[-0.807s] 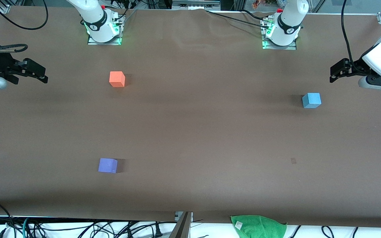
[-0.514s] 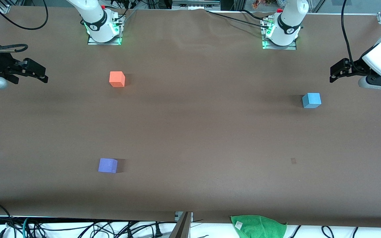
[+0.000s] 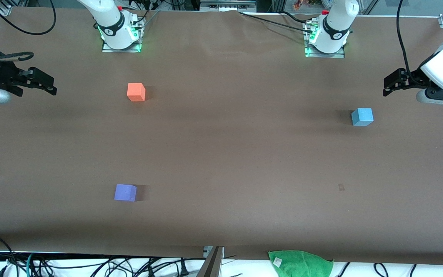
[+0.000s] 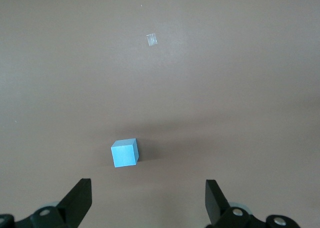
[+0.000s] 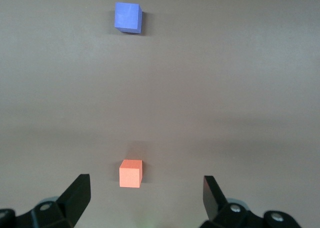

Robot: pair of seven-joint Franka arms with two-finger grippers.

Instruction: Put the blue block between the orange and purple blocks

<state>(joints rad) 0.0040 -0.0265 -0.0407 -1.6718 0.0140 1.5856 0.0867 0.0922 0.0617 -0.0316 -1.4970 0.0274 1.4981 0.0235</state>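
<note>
The blue block (image 3: 362,116) sits on the brown table toward the left arm's end; it also shows in the left wrist view (image 4: 124,153). The orange block (image 3: 136,92) sits toward the right arm's end, close to the bases, and shows in the right wrist view (image 5: 131,173). The purple block (image 3: 125,192) lies nearer the front camera than the orange one, also in the right wrist view (image 5: 127,17). My left gripper (image 3: 387,85) is open and empty, up in the air at the left arm's table end. My right gripper (image 3: 50,87) is open and empty at the right arm's end.
A green cloth (image 3: 300,262) hangs at the table's front edge. A small pale mark (image 3: 341,187) lies on the table cover nearer the front camera than the blue block. Cables run along the table's front edge and by the bases.
Both arms have shifted only very slightly. The blocks have not moved.
</note>
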